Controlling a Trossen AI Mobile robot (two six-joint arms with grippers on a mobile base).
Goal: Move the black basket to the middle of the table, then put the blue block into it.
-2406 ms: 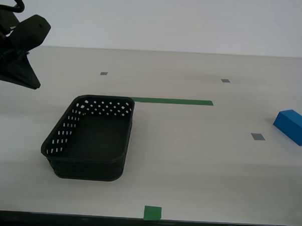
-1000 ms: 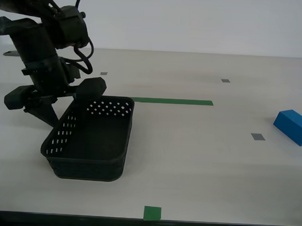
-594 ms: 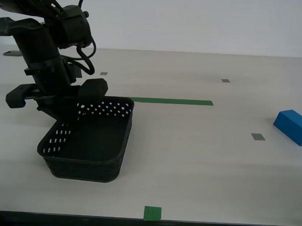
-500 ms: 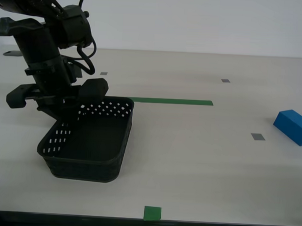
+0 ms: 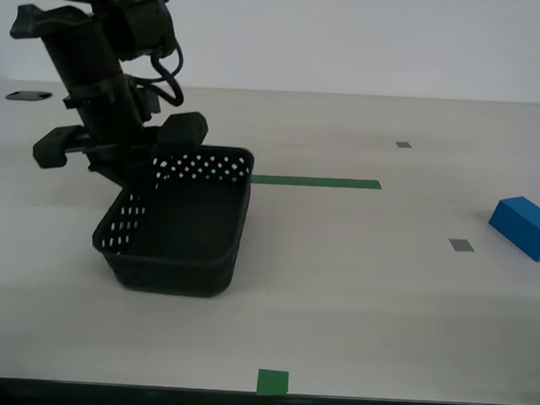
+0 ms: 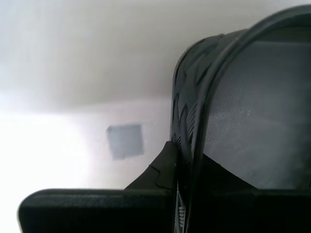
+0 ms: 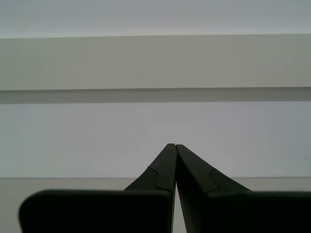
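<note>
Second gripper [image 5: 132,180] clamped on the far corner of the black basket [image 5: 181,221] nearest the exterior view's left, one finger inside the rim and one outside. Basket tipped, held corner raised, near end low by the table [image 5: 355,305]. Sits left of centre in the exterior view, far rim just touching the end of a long green tape strip [image 5: 316,181]. In the second wrist view, basket wall [image 6: 228,111] pressed right against the finger [image 6: 165,167], a grey square [image 6: 125,141] on the tabletop beyond. Blue block [image 5: 523,227] well apart, near the exterior view's right edge, beside another grey square [image 5: 461,245]. Small green tape piece [image 5: 273,382] at the front edge. First gripper [image 7: 175,146] closed on nothing, tips touching.
</note>
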